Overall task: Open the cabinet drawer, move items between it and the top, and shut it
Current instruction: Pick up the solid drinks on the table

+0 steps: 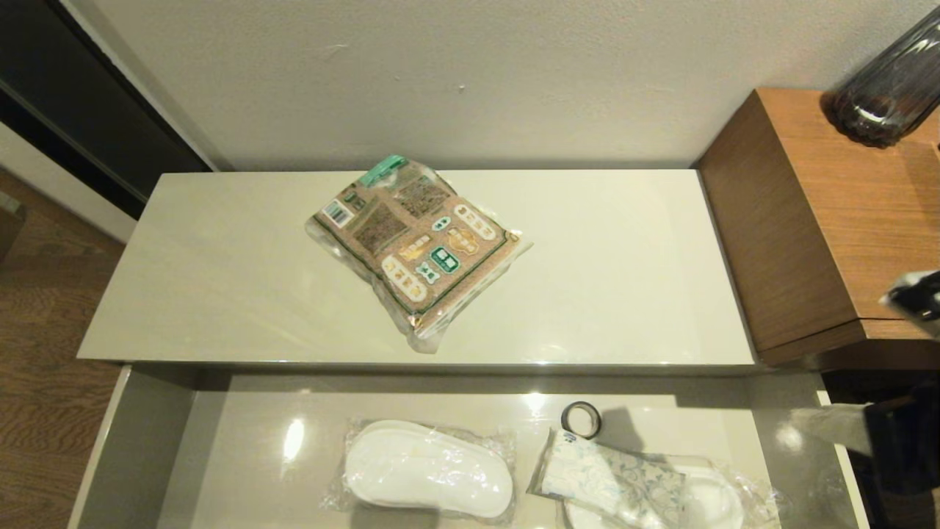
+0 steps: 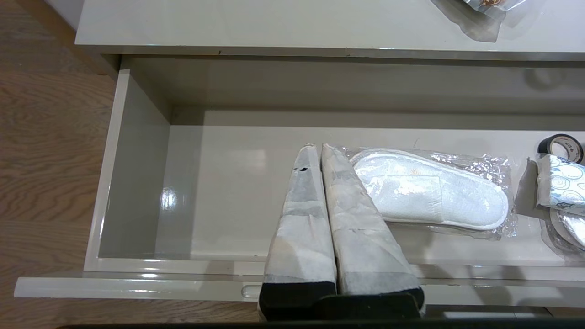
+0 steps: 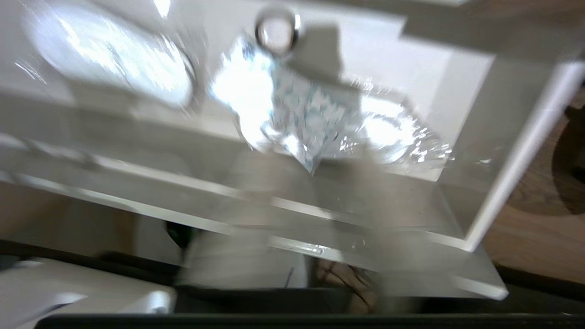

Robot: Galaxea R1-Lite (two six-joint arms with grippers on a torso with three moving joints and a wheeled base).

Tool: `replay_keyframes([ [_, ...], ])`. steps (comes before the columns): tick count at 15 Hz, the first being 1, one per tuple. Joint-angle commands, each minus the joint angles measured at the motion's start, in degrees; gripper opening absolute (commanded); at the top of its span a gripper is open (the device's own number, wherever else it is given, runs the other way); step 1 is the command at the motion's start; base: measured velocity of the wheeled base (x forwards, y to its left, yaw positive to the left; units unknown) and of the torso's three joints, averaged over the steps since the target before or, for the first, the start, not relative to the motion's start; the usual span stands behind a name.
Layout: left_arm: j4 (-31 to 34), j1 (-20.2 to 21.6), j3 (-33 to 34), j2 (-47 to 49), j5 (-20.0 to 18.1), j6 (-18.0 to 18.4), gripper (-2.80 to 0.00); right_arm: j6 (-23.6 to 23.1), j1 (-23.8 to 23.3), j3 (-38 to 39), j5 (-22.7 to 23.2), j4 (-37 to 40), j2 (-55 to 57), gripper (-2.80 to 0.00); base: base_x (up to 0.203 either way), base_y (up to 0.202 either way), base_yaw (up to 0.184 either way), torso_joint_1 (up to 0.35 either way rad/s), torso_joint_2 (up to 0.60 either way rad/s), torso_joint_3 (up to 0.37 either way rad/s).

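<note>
On the top (image 1: 220, 279) of the cabinet, roughly at its middle, lies the brown-and-green packet (image 1: 416, 248), flat in its clear plastic, its green tab toward the wall. Below the top's front edge the cabinet drawer (image 1: 139, 448) stands pulled out. Inside it, beneath the packet's spot, rests a white slipper (image 1: 428, 468) in a clear bag; to the right of that the white pack (image 1: 615, 481) with its faint blue pattern lies on top of a second bagged slipper (image 1: 712, 503), and a small dark tape ring (image 1: 581, 419) sits just behind the pack.

The left gripper (image 2: 319, 151) hangs over the drawer's front — its two wrapped fingers (image 2: 301, 219) pressed together, holding nothing, their tips just beside the first slipper. The right gripper is blurred in its own view, near the drawer's front right corner; its fingers are slightly parted; whether they are moving I cannot tell. At the top's right end stands a taller wooden unit (image 1: 822, 220).
</note>
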Motion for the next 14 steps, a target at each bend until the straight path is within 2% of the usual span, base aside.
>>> replay_keyframes([
  [1, 0.0, 0.0, 0.0, 0.1, 0.0, 0.0, -2.8, 0.9, -3.5, -10.6, -0.5, 12.7, -8.7, -2.8, 0.0, 0.0, 0.0, 0.0, 0.0, 0.0],
  [6, 0.0, 0.0, 0.0, 0.1, 0.0, 0.0, -2.8, 2.3, -8.5, -24.9, -4.5, 29.9, -12.0, -2.8, 0.0, 0.0, 0.0, 0.0, 0.0, 0.0],
  [9, 0.0, 0.0, 0.0, 0.1, 0.0, 0.0, -2.8, 4.4, -11.7, -49.0, -6.0, 47.5, -14.6, -2.8, 0.0, 0.0, 0.0, 0.0, 0.0, 0.0],
  [11, 0.0, 0.0, 0.0, 0.1, 0.0, 0.0, -2.8, 6.5, -16.8, -60.4, -6.3, 57.9, -19.8, -2.8, 0.0, 0.0, 0.0, 0.0, 0.0, 0.0],
  [12, 0.0, 0.0, 0.0, 0.1, 0.0, 0.0, -2.8, 6.9, -18.7, -62.4, -5.9, 59.7, -23.8, -2.8, 0.0, 0.0, 0.0, 0.0, 0.0, 0.0],
  [14, 0.0, 0.0, 0.0, 0.1, 0.0, 0.0, -2.8, 6.8, -21.2, -59.9, -5.3, 61.5, -32.2, -2.8, 0.0, 0.0, 0.0, 0.0, 0.0, 0.0],
])
